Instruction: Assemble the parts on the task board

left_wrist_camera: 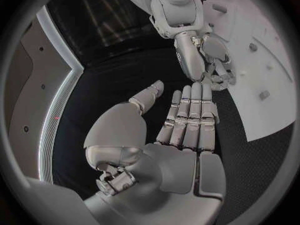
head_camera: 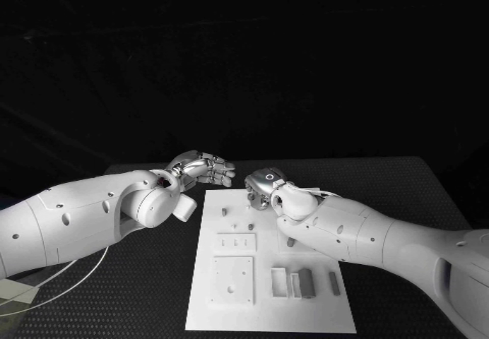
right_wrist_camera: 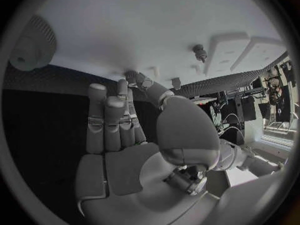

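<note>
The black desk [head_camera: 408, 183] is covered at its middle by the task board [head_camera: 306, 311], a white plate whose long axis runs from twelve to six o'clock in the head view, its far short edge lying between the two hands. The left hand [head_camera: 201, 169] is held over the bare desk at about eleven o'clock of the board, just beside its far left corner; its fingers [left_wrist_camera: 187, 115] are seen straight and side by side, thumb apart, and nothing is held. The right hand [head_camera: 263, 189] is lowered over the far end of the board, at twelve o'clock; its fingers are only loosely bent and a small grey part is seen between them and the thumb. Grey parts [head_camera: 304, 282] stand near the board's six-o'clock end, long axes along the board, with small pegs [head_camera: 251, 225] scattered nearer the centre. The step in hand is judged to be the release of a small part at the far end. For the next move, the fingers would be opened further and the hand drawn away from the part.
</note>
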